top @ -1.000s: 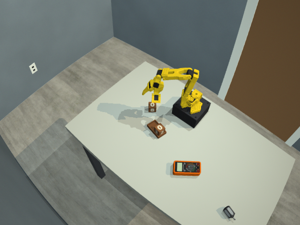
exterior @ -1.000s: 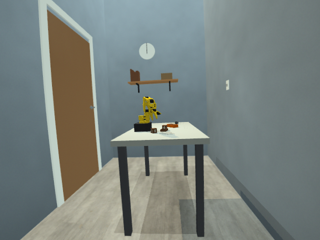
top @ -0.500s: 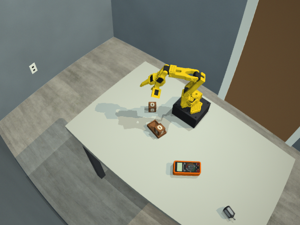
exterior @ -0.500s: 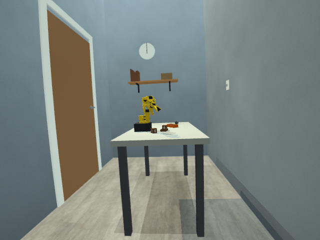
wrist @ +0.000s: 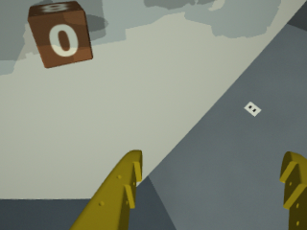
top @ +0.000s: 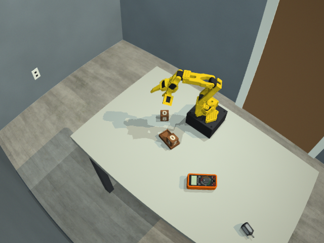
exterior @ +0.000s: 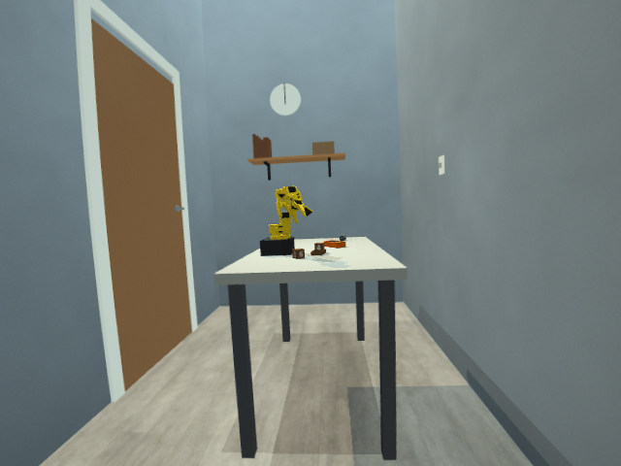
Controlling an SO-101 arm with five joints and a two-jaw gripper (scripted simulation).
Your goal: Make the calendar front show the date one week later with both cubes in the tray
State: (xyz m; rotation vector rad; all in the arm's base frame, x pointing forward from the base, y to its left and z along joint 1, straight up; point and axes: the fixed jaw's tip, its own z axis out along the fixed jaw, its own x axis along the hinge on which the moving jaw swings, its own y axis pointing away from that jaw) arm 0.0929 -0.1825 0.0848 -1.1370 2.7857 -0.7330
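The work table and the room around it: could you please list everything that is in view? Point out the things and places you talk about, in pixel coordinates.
table (top: pixel 235 167) (exterior: pixel 310 275): one, pale, mid-room
loose cube (top: pixel 164 115) (exterior: pixel 298 253) (wrist: pixel 64 40): one, brown, on table
tray (top: pixel 164 134) (exterior: pixel 317 252): one, brown, on table
seated cube (top: pixel 172 138) (exterior: pixel 319 247): one, brown, in tray
multimeter (top: pixel 201 181) (exterior: pixel 334 244): one, orange, on table
small object (top: pixel 247 229) (exterior: pixel 343 238): one, dark grey, on table
door (top: pixel 290 78) (exterior: pixel 140 200): one, brown
clock (exterior: pixel 285 99): one, white, above shelf
shelf (exterior: pixel 301 158): one, brown, holding two brown items
outlet (top: pixel 35 73) (wrist: pixel 252 108): one, white, wall
arm (top: pixel 198 78) (exterior: pixel 288 200): one, yellow, on black base
gripper (top: pixel 159 97) (exterior: pixel 303 216) (wrist: pixel 211 163): one, yellow, partly open
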